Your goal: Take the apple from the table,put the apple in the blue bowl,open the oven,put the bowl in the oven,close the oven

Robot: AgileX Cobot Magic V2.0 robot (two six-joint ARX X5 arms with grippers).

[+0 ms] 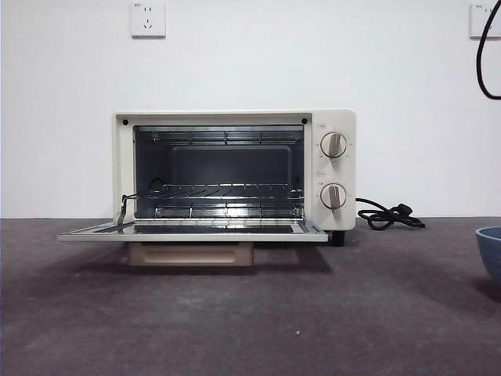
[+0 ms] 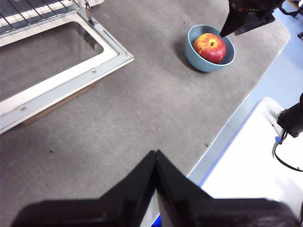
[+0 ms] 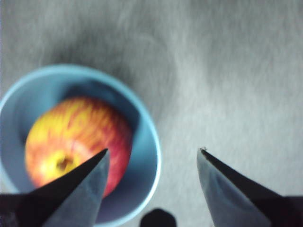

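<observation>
The red and yellow apple (image 3: 75, 132) lies inside the blue bowl (image 3: 142, 113), which stands on the grey table (image 2: 142, 109). My right gripper (image 3: 154, 150) hangs open above the bowl's rim, one jaw over the apple and the other over bare table outside the bowl. In the left wrist view the bowl (image 2: 195, 56) with the apple (image 2: 209, 47) sits far from the left gripper (image 2: 155, 153), which is shut on nothing. The cream oven (image 1: 333, 168) stands open, its door (image 1: 192, 231) folded down flat. Only the bowl's edge (image 1: 490, 251) shows in the front view.
The wire rack (image 1: 219, 192) inside the oven is bare. A black cord and plug (image 1: 387, 215) lie to the right of the oven. The table's edge and a white surface (image 2: 246, 165) lie beside the left gripper.
</observation>
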